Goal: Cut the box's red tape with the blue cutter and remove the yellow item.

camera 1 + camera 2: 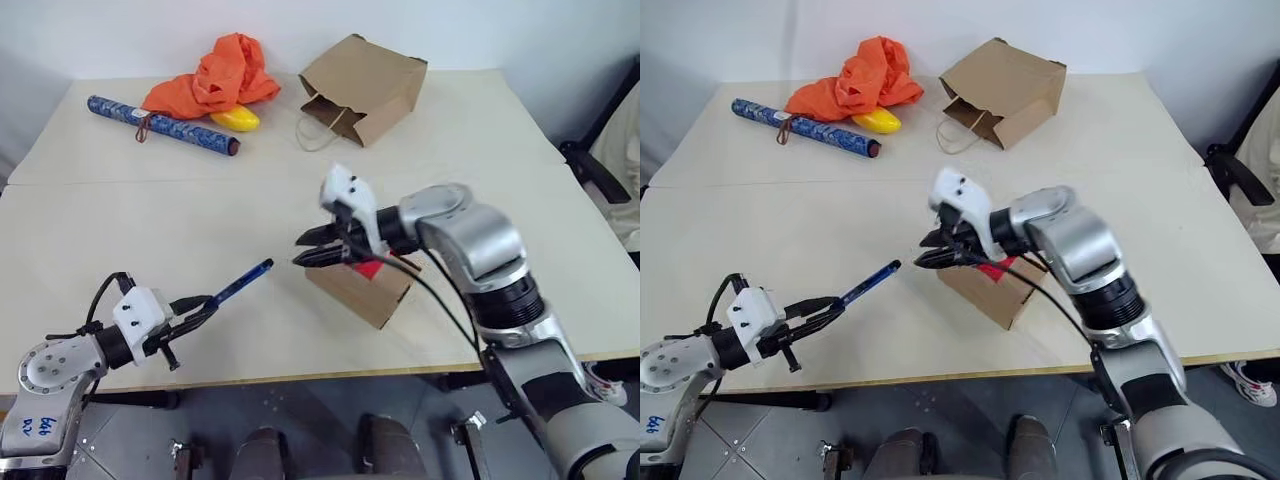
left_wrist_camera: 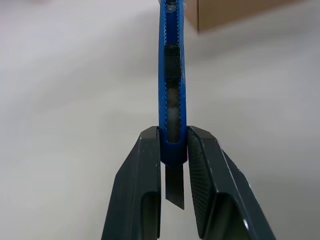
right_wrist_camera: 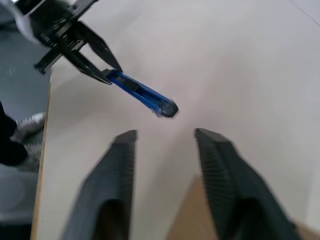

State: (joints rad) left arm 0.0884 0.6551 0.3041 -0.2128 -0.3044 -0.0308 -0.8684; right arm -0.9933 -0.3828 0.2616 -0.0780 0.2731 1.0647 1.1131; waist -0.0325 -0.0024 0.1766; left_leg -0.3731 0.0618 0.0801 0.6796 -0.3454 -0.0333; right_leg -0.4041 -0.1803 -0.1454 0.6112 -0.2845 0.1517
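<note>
Two tools face you from the head view: your left tool, near the table's front edge, is clamped on the blue cutter, and your right tool hovers over the box and its red tape. Your left wrist view shows both fingers pinching the cutter's end. Your right wrist view shows its fingers apart, empty, above the box edge.
</note>
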